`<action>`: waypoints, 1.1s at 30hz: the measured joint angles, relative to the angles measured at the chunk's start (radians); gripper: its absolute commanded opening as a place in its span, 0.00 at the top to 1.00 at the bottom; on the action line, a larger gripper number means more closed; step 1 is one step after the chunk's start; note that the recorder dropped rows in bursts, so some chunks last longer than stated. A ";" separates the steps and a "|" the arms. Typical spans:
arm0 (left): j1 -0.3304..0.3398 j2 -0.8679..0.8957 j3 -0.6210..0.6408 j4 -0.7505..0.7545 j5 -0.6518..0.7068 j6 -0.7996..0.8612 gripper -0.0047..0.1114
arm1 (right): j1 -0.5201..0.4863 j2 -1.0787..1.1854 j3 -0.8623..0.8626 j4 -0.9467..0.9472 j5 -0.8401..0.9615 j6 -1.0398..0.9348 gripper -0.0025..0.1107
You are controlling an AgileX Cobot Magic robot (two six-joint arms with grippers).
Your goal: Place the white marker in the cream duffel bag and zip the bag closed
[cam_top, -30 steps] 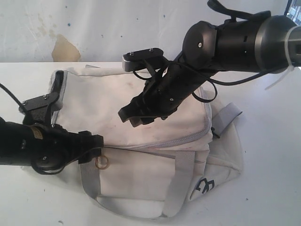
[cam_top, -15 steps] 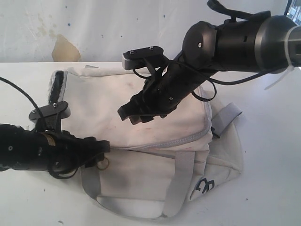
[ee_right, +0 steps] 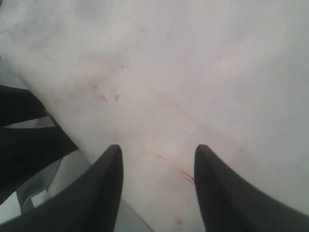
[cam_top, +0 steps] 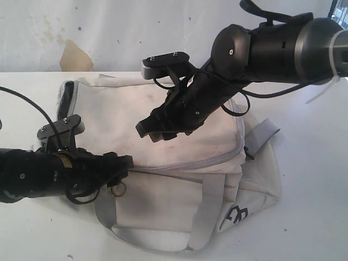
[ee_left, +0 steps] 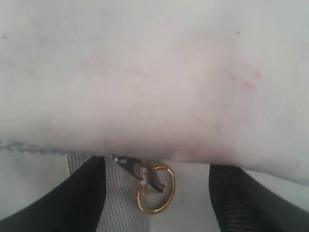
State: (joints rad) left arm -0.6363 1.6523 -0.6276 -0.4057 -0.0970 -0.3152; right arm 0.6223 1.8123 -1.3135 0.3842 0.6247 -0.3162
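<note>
The cream bag (cam_top: 114, 114) lies on the white table (cam_top: 315, 206). My left pincer (ee_left: 154, 198) sits at its front edge, fingers spread wide, with the zipper pull (ee_left: 137, 171) and its gold ring (ee_left: 172, 188) loose between them. My right pincer (ee_right: 157, 183) hangs over the bag's top panel, fingers apart, gripping nothing.

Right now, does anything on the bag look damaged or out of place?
The bag has small red marks on its top panel, like stains or pen strokes. At its left end in the exterior view the zip gapes, black lining showing. No tear or spill shows.
</note>
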 measured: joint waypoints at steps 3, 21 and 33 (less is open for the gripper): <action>0.000 0.024 0.000 -0.002 -0.011 -0.010 0.52 | 0.000 0.000 0.000 0.000 0.000 0.000 0.59; 0.000 0.051 0.000 0.064 -0.049 -0.024 0.96 | 0.000 0.000 0.000 -0.002 0.000 0.001 0.59; 0.000 -0.101 0.000 0.080 0.124 0.127 0.96 | 0.000 0.000 0.000 -0.054 0.049 -0.047 0.59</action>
State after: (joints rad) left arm -0.6363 1.5518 -0.6276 -0.3256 0.0267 -0.1878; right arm 0.6223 1.8123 -1.3135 0.3304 0.6739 -0.3637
